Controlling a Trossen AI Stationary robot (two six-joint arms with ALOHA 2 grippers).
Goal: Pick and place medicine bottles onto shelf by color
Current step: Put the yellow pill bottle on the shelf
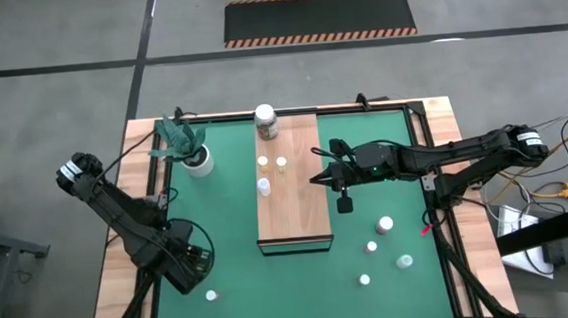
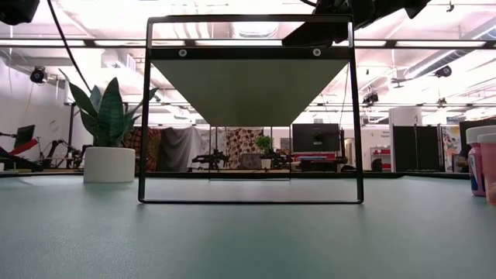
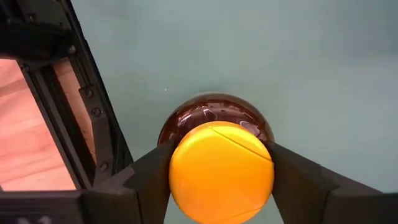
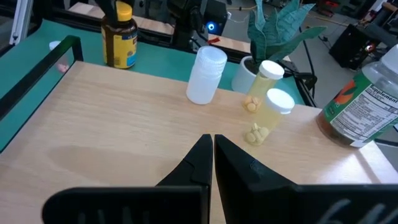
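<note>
My left jaws [image 3: 221, 171] grip the yellow-lidded amber jar [image 3: 219, 155] at the counter's left side; my right jaws [image 4: 212, 155] hover closed over the shelf [image 4: 124, 134].

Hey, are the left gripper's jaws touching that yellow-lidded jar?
Touching. In the left wrist view, the left gripper has its jaws pressed against both sides of the yellow lid of the amber jar, with no gap.
</note>
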